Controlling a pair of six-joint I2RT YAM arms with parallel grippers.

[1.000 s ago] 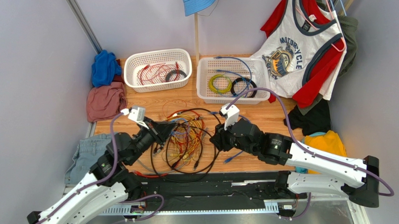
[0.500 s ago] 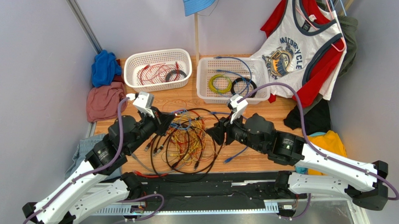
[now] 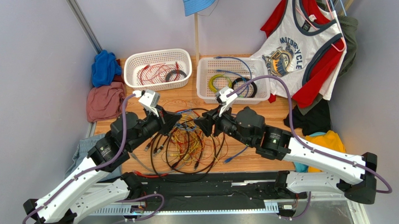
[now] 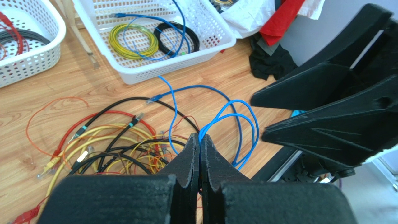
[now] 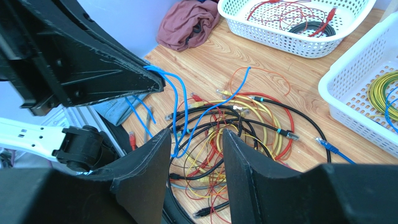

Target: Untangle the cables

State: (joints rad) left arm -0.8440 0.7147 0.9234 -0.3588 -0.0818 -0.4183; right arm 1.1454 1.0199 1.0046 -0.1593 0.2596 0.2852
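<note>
The cables (image 3: 187, 144) lie in a loose tangle of black, red, orange and yellow cords on the wooden table, and show in the right wrist view (image 5: 233, 126). My left gripper (image 3: 176, 118) is shut on a blue cable (image 4: 240, 116) and holds it raised above the tangle; its tips (image 4: 201, 138) pinch the blue strands. The blue cable hangs down from it in the right wrist view (image 5: 180, 105). My right gripper (image 3: 203, 125) is open and empty, its jaws (image 5: 196, 137) wide apart just right of the left gripper and facing it, above the tangle.
A white basket (image 3: 157, 53) at the back left holds red cords and a black coil. A second white basket (image 3: 201, 87) holds yellow-green and black coils and a blue cord. Clothes lie at the left (image 3: 105, 100) and hang at the right (image 3: 299, 49).
Both arms have reached farther over the table. My left gripper moved right and back with the blue cable. My right gripper moved left toward it.
</note>
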